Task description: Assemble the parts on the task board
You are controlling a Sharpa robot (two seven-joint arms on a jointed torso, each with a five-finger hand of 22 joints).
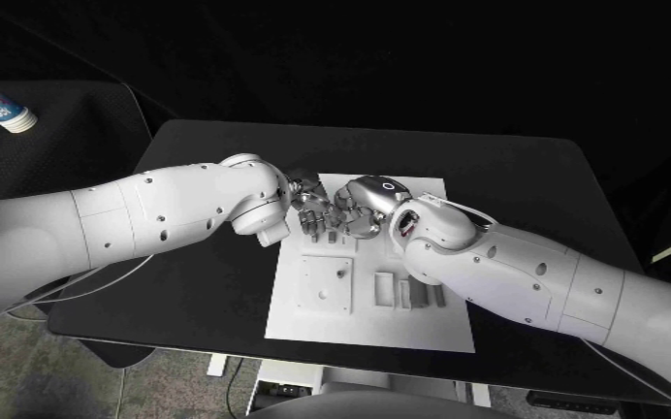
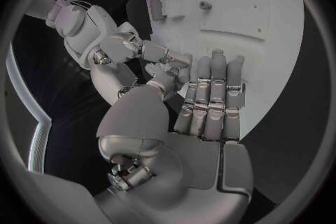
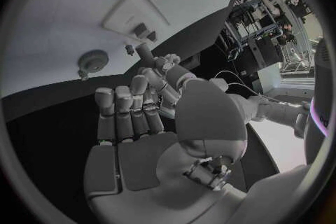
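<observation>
Both hands have met over the upper half of the task board (image 1: 367,327), the white plate lying in the middle of the black desk (image 1: 531,162). In the head view the left hand (image 1: 310,210) and the right hand (image 1: 361,217) sit knuckle to knuckle just below the frame's centre, so close that I cannot see daylight between them.

The left wrist view shows the left hand's fingers (image 2: 210,95) laid flat and straight, side by side, with a small part pinched between thumb and finger. In it the right hand's fingertips (image 2: 164,59) appear curled round something small and dark, but I cannot tell whether that is a part or just shadow. The right wrist view shows the right hand's fingers (image 3: 129,112) partly bent, the thumb side reaching forward.

The grey parts (image 1: 408,291) lie in a row right of centre on the board, beside a raised square plate (image 1: 326,283).

The risk I see is crowding: two hands working that tightly could knock each other, and anything pinched there might slip and drop onto the board or roll off the desk. A forearm sweeping low could also nudge the loose grey pieces out of line.
</observation>
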